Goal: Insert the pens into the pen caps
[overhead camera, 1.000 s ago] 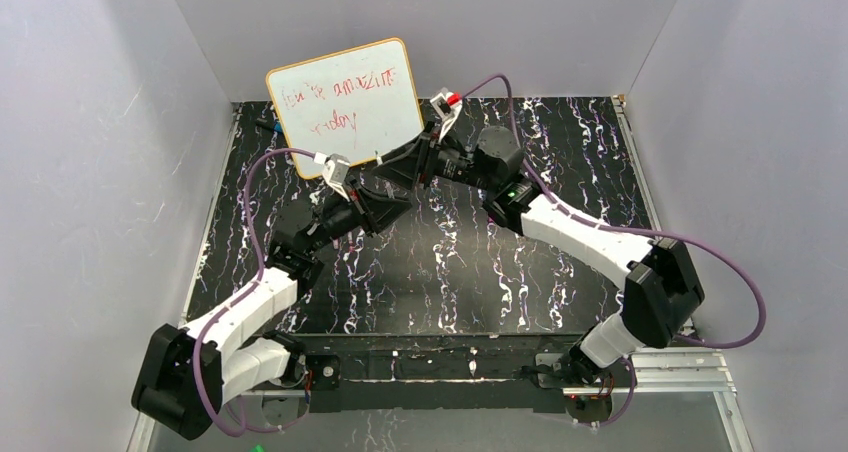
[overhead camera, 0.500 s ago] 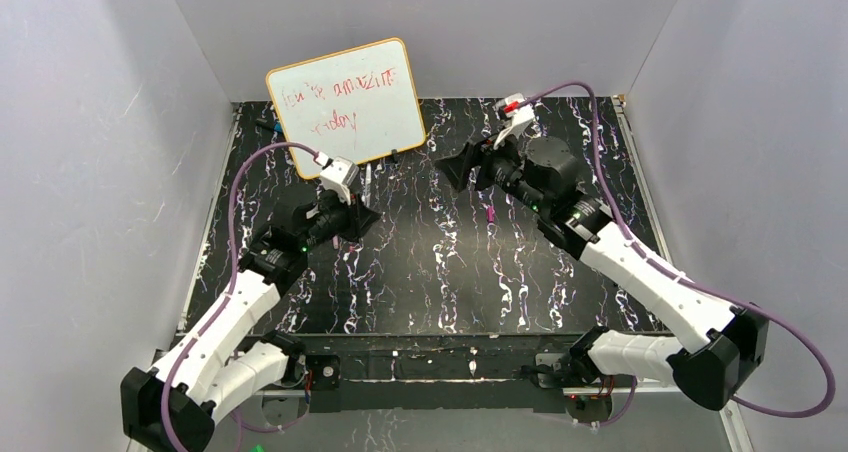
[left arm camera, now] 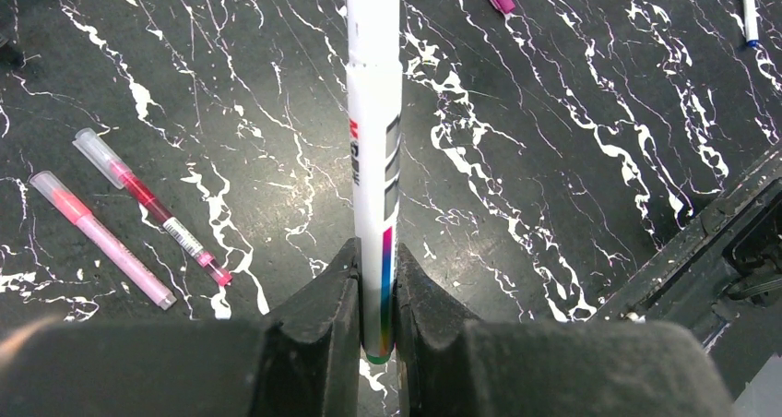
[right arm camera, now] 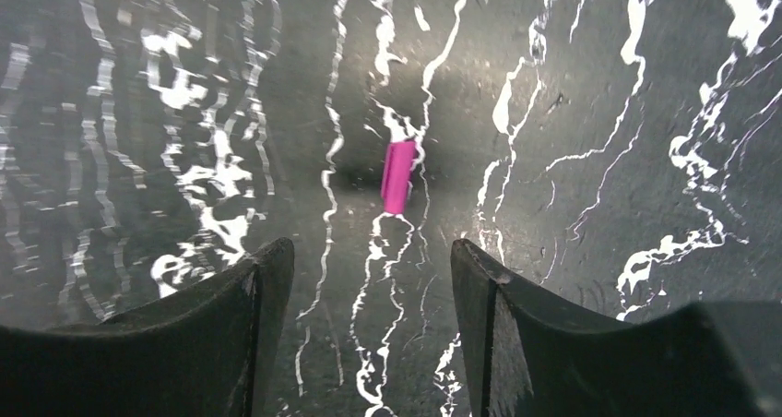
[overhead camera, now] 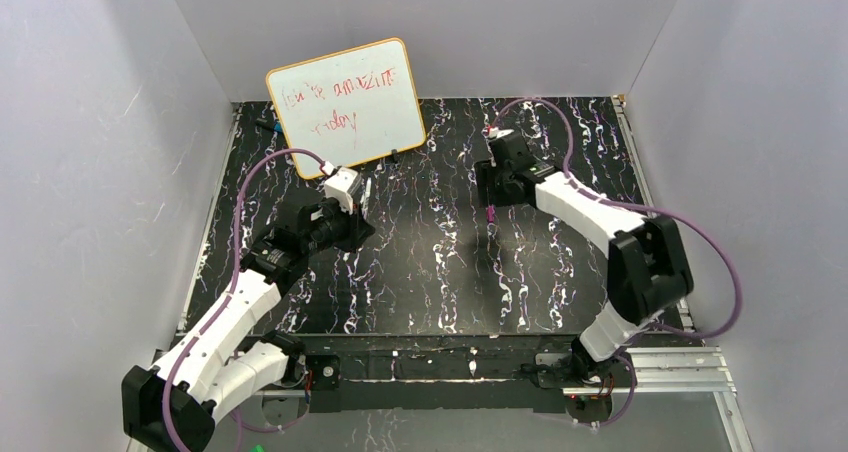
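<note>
While clenching white-bodied marker pen (left arm camera: 373, 113) in left gripper (left arm camera: 376, 297), centre released right gripper (right arm camera: 369, 279) over stubby magenta plastic cap (right arm camera: 398, 175) lying on black marbled worktop (right arm camera: 599, 113); descend straight, close across width.

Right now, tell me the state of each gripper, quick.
Left gripper: shut on the white pen.
Right gripper: open, holding nothing; a magenta cap lies just ahead of it.
</note>
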Available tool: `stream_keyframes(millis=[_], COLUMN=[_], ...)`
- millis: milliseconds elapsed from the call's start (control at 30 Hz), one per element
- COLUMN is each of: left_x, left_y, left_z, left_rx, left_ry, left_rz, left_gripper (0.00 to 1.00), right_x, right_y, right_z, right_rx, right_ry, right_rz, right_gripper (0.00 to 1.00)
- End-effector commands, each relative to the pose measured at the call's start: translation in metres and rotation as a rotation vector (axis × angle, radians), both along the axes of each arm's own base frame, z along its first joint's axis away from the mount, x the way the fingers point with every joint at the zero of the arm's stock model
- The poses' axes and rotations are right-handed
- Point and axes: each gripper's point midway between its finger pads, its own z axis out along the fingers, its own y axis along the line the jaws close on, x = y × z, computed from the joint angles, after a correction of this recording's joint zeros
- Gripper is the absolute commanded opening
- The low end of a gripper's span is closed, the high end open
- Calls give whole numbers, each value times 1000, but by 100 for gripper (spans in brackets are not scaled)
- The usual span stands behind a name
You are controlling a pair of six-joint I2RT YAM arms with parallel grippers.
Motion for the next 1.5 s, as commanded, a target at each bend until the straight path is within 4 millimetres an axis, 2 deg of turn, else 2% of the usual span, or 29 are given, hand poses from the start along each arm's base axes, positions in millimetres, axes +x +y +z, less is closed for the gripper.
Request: stream_keyframes(millis=[0,167,400,600,867,1033,1267,1467], left_x=[-7,-7,-8,-9,-10,-10,-10,-10], left_y=[-2,0,-3,-3,-4,-5,-6,-6], left_z=[0,-2,-5,-7,-9,-10,-11,-10], left_rx=[-6,4,0,-2,0,-1,-2,-2], left_ry=[5,10,25,35,45,50,55,53], left_rz=[-31,-22,-36,-39,-44,-51,-56,-56], left_gripper=[0,0,0,0,0,0,0,0], right_x=[-1,-3,10,24,35,42,43,40], right_y=[-13,-15,-12,-13,-10,-6,-1,-6], right_z=[-29,-56,-69,-81,-88,-88,-89,-87], right_rx=[-96,-125,-134,-143,-124,-119,-112,-127], right_ry=[79,127,107,118,121,121,132,134], right_rz=[-43,-46,-25,-25,-25,-16,0,-9], right_gripper=[69,66,64,54,44,41,39,35])
